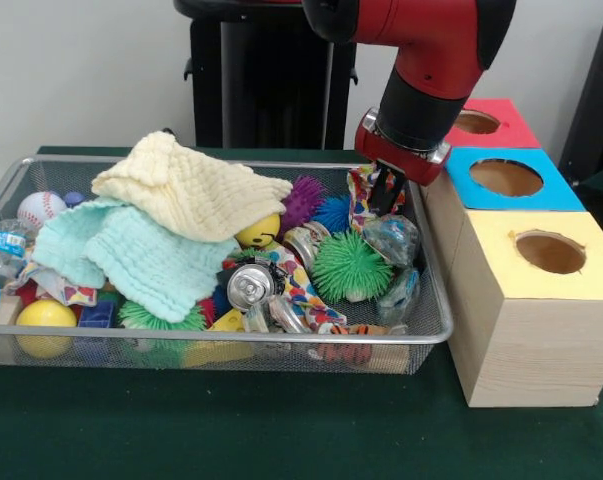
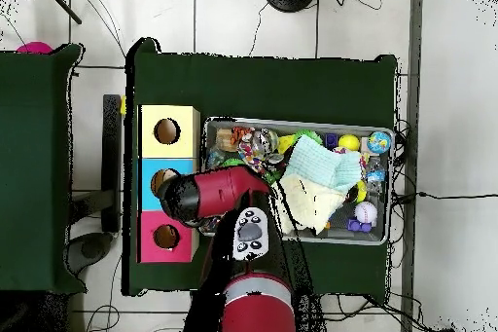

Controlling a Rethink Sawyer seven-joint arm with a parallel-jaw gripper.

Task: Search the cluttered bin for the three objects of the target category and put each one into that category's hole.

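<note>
The silver wire-mesh bin (image 1: 181,338) is full of mixed objects; it also shows in the overhead view (image 2: 297,122). My gripper (image 1: 381,192) is down at the bin's right end, next to the boxes. It is shut on a colourful patterned cloth (image 1: 362,205) that stands up from the pile. Three wooden boxes with round holes stand right of the bin: yellow (image 1: 546,250), blue (image 1: 506,178) and red (image 1: 478,122). In the overhead view the red arm (image 2: 219,195) hides the gripper.
A pale yellow cloth (image 1: 191,190) and a mint cloth (image 1: 131,250) cover the bin's left half. Green (image 1: 351,265), purple (image 1: 303,200) and blue (image 1: 333,212) spiky balls, a can (image 1: 251,285), a baseball (image 1: 41,208) and a yellow ball (image 1: 46,315) lie around.
</note>
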